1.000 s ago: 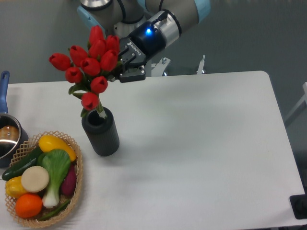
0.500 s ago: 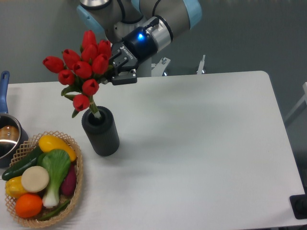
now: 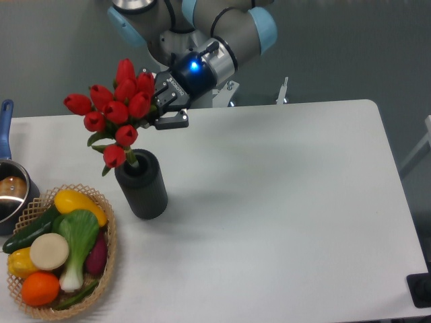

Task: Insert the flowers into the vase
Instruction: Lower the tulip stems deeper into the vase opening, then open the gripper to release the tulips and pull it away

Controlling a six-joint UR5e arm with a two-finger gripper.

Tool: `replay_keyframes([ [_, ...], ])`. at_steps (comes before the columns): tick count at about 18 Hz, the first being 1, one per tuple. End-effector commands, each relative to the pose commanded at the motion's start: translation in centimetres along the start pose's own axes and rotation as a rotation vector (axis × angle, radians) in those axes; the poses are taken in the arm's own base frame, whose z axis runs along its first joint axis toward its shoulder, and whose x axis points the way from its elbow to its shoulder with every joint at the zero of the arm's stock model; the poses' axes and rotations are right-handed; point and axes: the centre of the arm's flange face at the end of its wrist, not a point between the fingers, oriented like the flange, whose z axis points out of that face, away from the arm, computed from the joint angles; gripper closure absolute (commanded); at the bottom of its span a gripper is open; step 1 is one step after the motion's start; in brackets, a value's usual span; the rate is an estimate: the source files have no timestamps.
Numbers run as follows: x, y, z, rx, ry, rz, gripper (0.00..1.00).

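The flowers (image 3: pixel 116 110), a bunch of red tulip buds with green stems, stand tilted to the left with the stem ends inside the mouth of the vase (image 3: pixel 142 184). The vase is a dark grey cylinder upright on the white table. My gripper (image 3: pixel 160 108) comes in from the upper right and is shut on the flowers at the right side of the bunch, above the vase. The lower stems are visible at the vase mouth.
A woven basket (image 3: pixel 106 249) of vegetables sits at the front left, close to the vase. A metal pot (image 3: pixel 11 192) with a blue handle is at the left edge. The white table (image 3: pixel 283 202) stretches to the right.
The gripper has moved left and lowered slightly with the bunch. The tulips have shifted left and sunk a little deeper into the vase mouth.
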Motion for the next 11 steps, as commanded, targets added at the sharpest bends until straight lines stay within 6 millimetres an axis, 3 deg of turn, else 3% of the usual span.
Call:
replay_keyframes([
  [8,-0.2,3.8,0.4,-0.053,0.004,-0.024,0.81],
  [11,-0.1,5.0,0.6,-0.062,0.009,-0.046,0.61],
])
